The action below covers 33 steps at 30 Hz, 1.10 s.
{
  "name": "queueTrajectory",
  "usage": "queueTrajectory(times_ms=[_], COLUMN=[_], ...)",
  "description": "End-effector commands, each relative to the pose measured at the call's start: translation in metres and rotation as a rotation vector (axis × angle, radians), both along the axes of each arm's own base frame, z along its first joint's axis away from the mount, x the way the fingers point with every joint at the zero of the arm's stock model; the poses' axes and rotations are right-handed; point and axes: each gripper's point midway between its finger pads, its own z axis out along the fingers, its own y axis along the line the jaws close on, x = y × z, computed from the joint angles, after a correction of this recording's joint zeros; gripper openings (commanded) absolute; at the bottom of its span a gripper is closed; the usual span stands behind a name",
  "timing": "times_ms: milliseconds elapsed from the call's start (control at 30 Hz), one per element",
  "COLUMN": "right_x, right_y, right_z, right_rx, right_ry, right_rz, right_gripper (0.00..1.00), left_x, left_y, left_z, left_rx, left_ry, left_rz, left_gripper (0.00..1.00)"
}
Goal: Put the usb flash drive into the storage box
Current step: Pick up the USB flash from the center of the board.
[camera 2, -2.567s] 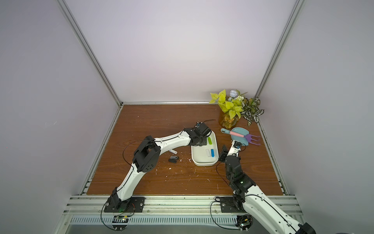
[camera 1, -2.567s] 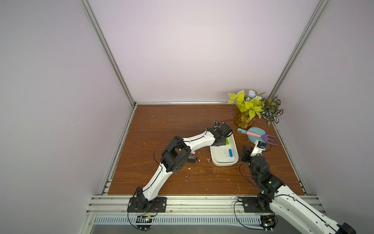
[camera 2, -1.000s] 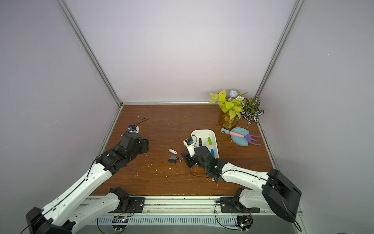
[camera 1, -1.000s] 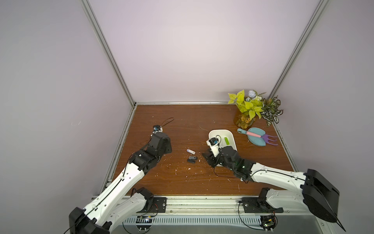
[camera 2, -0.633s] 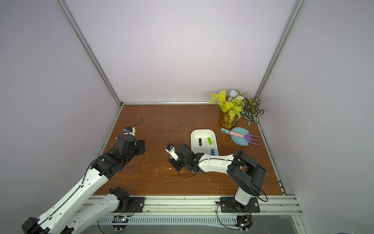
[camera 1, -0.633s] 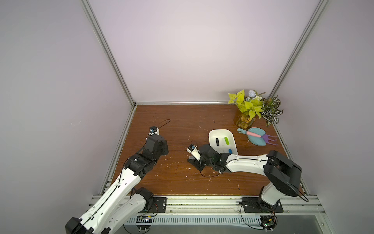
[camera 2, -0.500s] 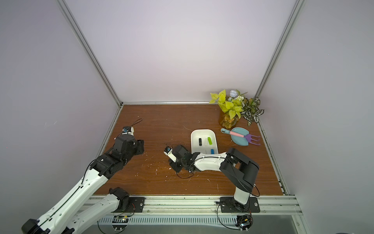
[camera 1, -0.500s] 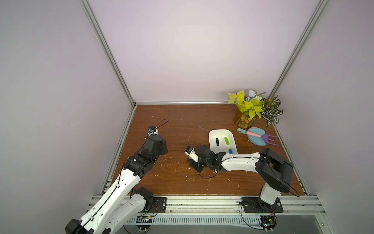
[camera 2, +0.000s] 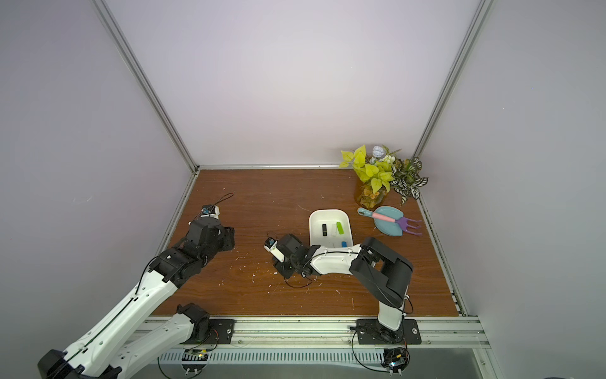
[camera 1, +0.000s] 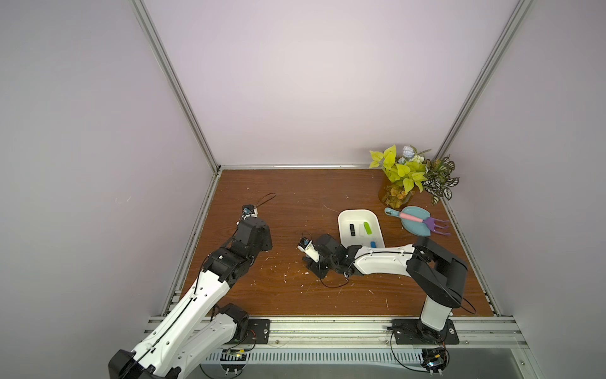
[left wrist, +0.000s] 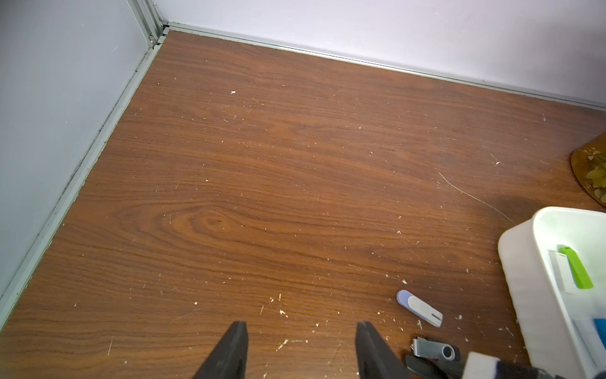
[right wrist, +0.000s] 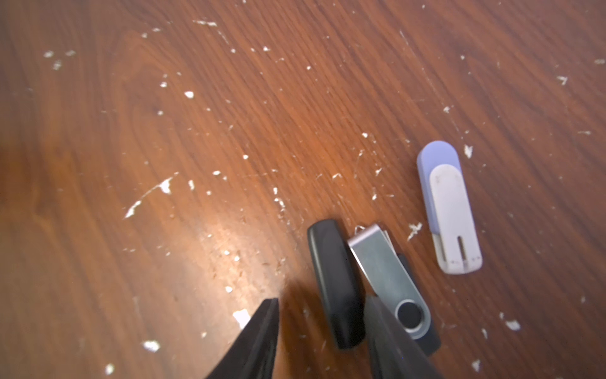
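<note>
Drives lie on the table (camera 1: 295, 197), mid-frame, left of the white box (camera 1: 357, 213): black drive (right wrist: 337, 285), silver drive (right wrist: 387, 272), purple drive (right wrist: 449, 210). Right gripper (right wrist: 321, 300) straddles the black drive (jaws apart, not pinching). Left gripper (left wrist: 300, 326) wide, empty.

Cell w/ three plain pale-lilac walls: back wall (camera 1: 311, 82), left wall (camera 1: 82, 131), right wall (camera 1: 541, 147). Aluminium posts (camera 1: 177, 88) run up both rear corners, and metal trim (left wrist: 98, 144) edges the base of the walls. Desk (camera 1: 295, 190) is reddish-brown wood-grain laminate w/ a knot pattern, scattered w/ small white specks (right wrist: 164, 187) & fine scratches. Bright glare patch (right wrist: 226, 236) on the surface in the right wrist view; light elsewhere soft & even. Slotted metal rail (camera 1: 328, 328) runs along the front edge. Potted plants (camera 1: 406, 170) sit in the far right corner.
</note>
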Motion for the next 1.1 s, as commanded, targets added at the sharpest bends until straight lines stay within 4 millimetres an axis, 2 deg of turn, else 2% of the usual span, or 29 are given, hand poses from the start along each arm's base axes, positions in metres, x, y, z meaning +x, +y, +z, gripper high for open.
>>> queueTrajectory(times_ms=[0, 300, 467, 600, 767, 867, 967, 1067], right_x=[0.001, -0.001, -0.006, -0.007, -0.004, -0.001, 0.001, 0.012], right_y=[-0.001, 0.001, 0.003, 0.004, 0.013, 0.019, 0.021, 0.007], right_z=[-0.005, -0.017, -0.018, -0.007, 0.022, 0.054, 0.095, 0.135], right_rx=[-0.042, -0.088, -0.102, -0.077, 0.01, 0.093, 0.186, 0.251], right_ry=[-0.002, 0.002, 0.006, -0.007, -0.03, -0.063, -0.107, -0.176], right_rz=[0.001, 0.013, 0.028, 0.027, 0.018, 0.003, -0.012, -0.085], right_gripper=[0.48, 0.41, 0.28, 0.19, 0.11, 0.08, 0.06, 0.06], left_x=[-0.001, -0.001, -0.001, -0.001, -0.001, -0.001, -0.001, -0.001], left_y=[0.002, 0.001, 0.001, 0.001, 0.001, 0.001, 0.002, 0.001], left_z=[-0.003, -0.006, -0.006, -0.007, -0.007, -0.008, -0.009, -0.009], left_rx=[0.01, 0.013, 0.014, 0.014, 0.014, 0.016, 0.018, 0.017], left_ry=[0.014, 0.023, 0.025, 0.027, 0.027, 0.028, 0.03, 0.032], left_rz=[-0.001, -0.009, -0.011, -0.01, -0.01, -0.009, -0.007, -0.009], left_gripper=[0.53, 0.53, 0.53, 0.53, 0.53, 0.52, 0.52, 0.52])
